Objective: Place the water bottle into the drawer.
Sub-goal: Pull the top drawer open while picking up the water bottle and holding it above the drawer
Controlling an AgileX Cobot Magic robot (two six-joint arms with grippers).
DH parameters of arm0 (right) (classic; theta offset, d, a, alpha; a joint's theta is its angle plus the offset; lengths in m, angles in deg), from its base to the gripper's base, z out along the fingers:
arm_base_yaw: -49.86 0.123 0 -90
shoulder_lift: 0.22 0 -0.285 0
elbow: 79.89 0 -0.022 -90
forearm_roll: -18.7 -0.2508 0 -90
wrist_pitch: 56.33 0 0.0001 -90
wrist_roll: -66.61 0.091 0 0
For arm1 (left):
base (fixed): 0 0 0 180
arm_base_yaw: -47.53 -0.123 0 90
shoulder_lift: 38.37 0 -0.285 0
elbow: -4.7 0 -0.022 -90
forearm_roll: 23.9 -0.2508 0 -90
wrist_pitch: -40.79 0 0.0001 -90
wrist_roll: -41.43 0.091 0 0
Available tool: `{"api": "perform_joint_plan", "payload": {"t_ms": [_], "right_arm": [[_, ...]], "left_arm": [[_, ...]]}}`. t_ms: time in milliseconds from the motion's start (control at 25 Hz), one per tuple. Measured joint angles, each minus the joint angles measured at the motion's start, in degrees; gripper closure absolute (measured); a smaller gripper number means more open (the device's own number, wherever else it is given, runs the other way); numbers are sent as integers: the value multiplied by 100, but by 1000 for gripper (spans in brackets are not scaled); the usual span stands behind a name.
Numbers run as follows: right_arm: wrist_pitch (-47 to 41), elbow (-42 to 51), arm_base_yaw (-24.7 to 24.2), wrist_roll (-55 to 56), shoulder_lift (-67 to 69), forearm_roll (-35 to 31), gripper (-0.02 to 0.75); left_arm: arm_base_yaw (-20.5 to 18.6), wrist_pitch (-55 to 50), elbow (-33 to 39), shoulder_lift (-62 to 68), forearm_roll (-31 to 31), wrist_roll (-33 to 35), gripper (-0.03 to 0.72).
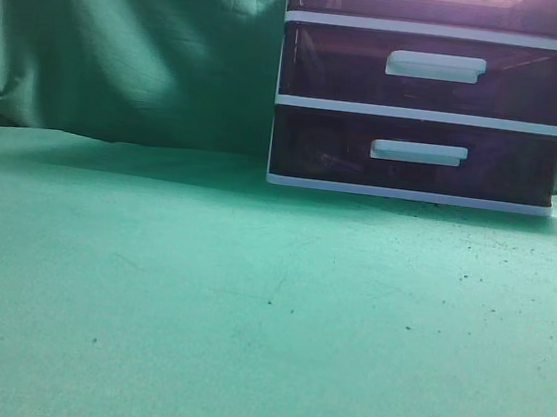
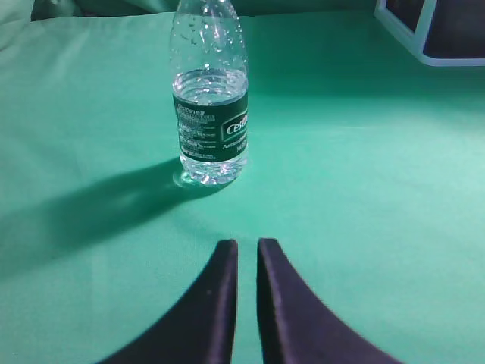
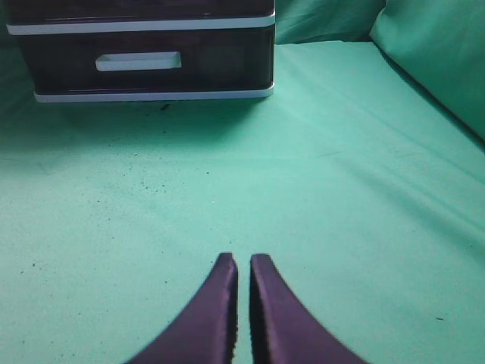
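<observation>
A clear water bottle (image 2: 210, 114) with a dark green label stands upright on the green cloth in the left wrist view; it is out of the exterior view. My left gripper (image 2: 247, 244) is shut and empty, a short way in front of the bottle and slightly to its right. The dark drawer unit (image 1: 425, 89) with white frames and handles stands at the back right; its drawers are closed. Its bottom drawer (image 3: 144, 62) shows in the right wrist view. My right gripper (image 3: 242, 258) is shut and empty, well in front of the unit.
Green cloth (image 1: 198, 300) covers the table and hangs as a backdrop (image 1: 127, 40). A corner of the drawer unit (image 2: 436, 30) shows at the top right of the left wrist view. Cloth rises at the right (image 3: 439, 53) of the right wrist view.
</observation>
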Motion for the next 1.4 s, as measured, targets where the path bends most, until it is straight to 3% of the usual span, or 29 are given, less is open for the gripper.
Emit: {"api": "perform_joint_plan", "payload": {"t_ms": [720,800,1040,1200,1280,1400], "right_arm": [[0,0,0,0,0,0,688],[0,0,0,0,0,0,688],[0,0,0,0,0,0,688],[0,0,0,0,0,0,688],[0,0,0,0,0,0,688],[0,0,0,0,0,0,688]], "left_arm": [[0,68,0,0,10,0,641],[0,463,0,0,179,-84,641],[0,3063,0,0,321,-162,641],[0,3831,0,0,307,-173,641],[0,3782,0,0,307,-198,641],[0,2698,-371,175,319,-546,641]]}}
